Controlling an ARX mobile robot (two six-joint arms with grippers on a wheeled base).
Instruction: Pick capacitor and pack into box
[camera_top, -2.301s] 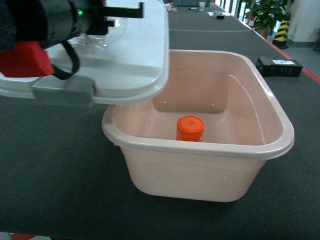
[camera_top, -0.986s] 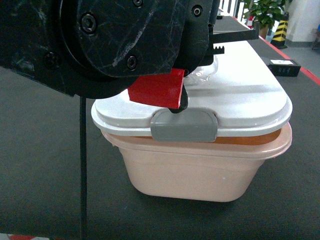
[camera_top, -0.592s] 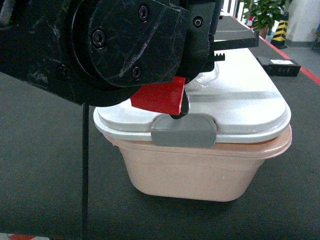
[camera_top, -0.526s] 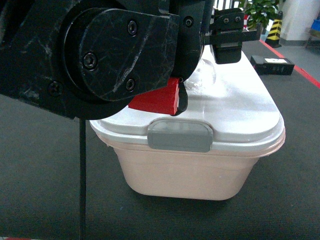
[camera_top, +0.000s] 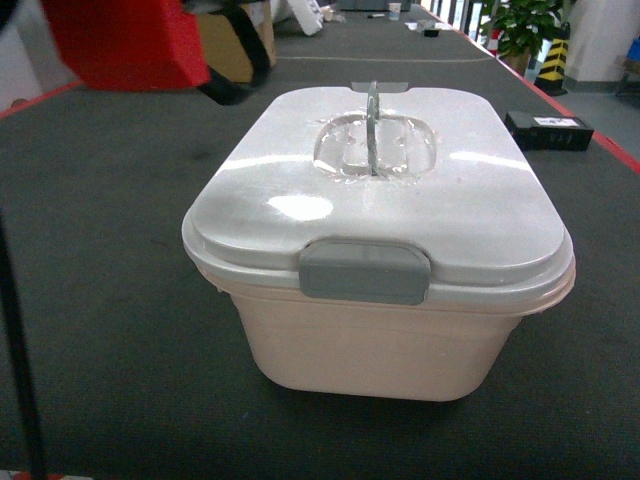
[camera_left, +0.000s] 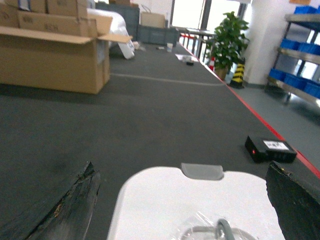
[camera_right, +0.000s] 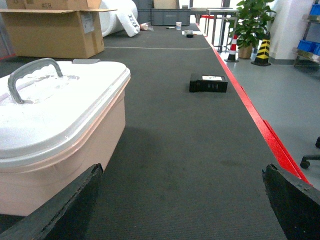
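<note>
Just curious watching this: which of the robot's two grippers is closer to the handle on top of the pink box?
Left. The left gripper hangs open up and back from the handle. The right gripper is off to the box's right side, open over the dark table.

We saw the box (camera_top: 380, 330) sitting mid-desk (camera_top: 100, 300), lid (camera_top: 400, 190) seated on top, handle (camera_top: 373, 125) upright at lid centre. Small device (camera_top: 548, 131) lay behind-right of it, well apart. Cardboard carton (camera_left: 50, 55) stood far back left.
</note>
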